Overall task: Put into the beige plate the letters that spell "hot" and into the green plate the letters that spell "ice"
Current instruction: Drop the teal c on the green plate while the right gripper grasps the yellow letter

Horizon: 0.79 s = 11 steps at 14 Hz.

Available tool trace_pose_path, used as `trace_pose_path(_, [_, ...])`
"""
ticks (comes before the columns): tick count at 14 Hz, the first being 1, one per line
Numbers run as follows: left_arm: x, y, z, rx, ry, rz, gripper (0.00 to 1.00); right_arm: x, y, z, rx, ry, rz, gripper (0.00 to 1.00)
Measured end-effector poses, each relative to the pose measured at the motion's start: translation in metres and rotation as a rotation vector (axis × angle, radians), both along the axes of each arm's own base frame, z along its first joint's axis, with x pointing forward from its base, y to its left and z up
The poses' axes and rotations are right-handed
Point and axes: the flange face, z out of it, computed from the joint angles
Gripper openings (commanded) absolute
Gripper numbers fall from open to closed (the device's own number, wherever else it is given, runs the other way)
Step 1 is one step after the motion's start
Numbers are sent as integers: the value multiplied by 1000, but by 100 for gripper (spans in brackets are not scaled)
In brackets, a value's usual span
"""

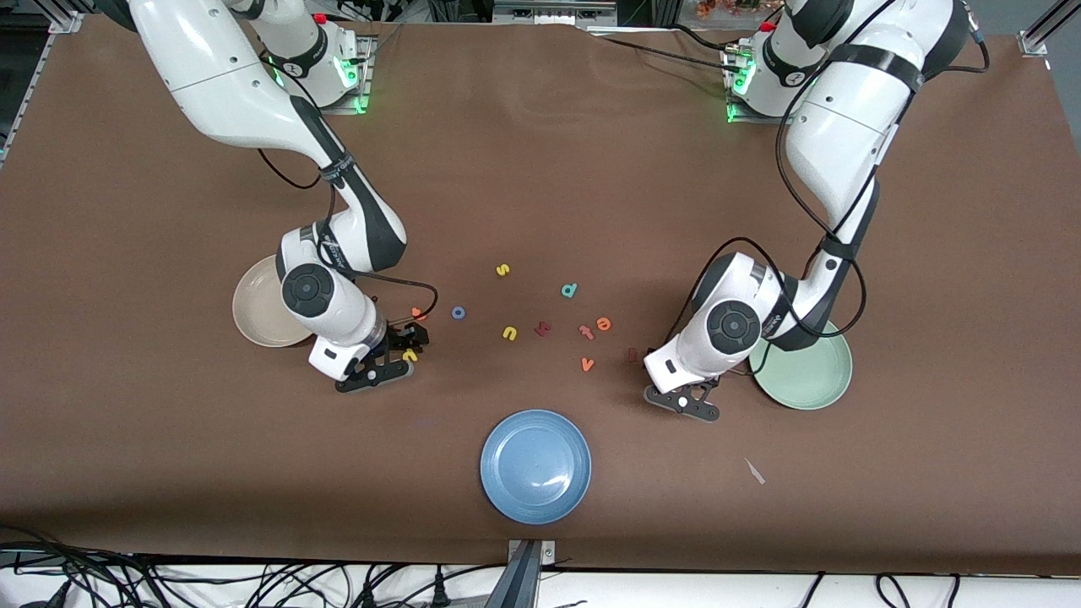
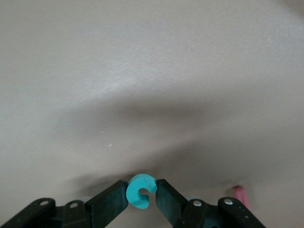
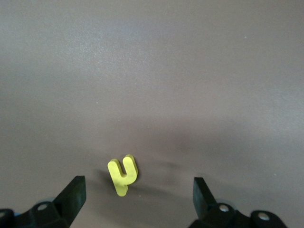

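Note:
My left gripper point(image 2: 141, 190) is shut on the teal "c" point(image 2: 141, 191), low over the brown table beside the green plate point(image 1: 809, 377). The dark red "i" point(image 1: 632, 355) lies close by and shows as a pink bar point(image 2: 240, 194) in the left wrist view. My right gripper point(image 3: 137, 192) is open, with the yellow "h" point(image 3: 122, 175) flat on the table between its fingers and touching neither. In the front view that gripper point(image 1: 393, 359) is next to the beige plate point(image 1: 251, 317). The blue "o" point(image 1: 459, 312) and orange "e" point(image 1: 603, 323) lie mid-table.
A blue plate point(image 1: 535, 464) sits nearest the front camera. Scattered mid-table are a yellow "s" point(image 1: 502, 270), yellow "u" point(image 1: 509, 333), teal "d" point(image 1: 569, 290), a dark red angular letter point(image 1: 543, 328), a reddish "t" point(image 1: 585, 331) and an orange "v" point(image 1: 588, 364).

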Motion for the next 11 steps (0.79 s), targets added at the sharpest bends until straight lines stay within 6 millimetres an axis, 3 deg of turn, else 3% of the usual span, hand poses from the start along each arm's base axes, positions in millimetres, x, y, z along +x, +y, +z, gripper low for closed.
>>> trace_pose_path(3, [4, 26, 26, 42, 50, 30, 25, -1, 0, -8, -3, 8, 28, 95])
trace_pose_path(7, [9, 81, 58, 93, 128, 66, 26, -2, 3, -11, -4, 12, 40, 84])
trace_pose_path(9, [13, 114, 62, 100, 149, 56, 27, -5, 8, -12, -5, 13, 49, 82])
trace_pose_path(11, [18, 160, 57, 95, 170, 42, 28, -6, 11, -15, -6, 17, 54, 79])
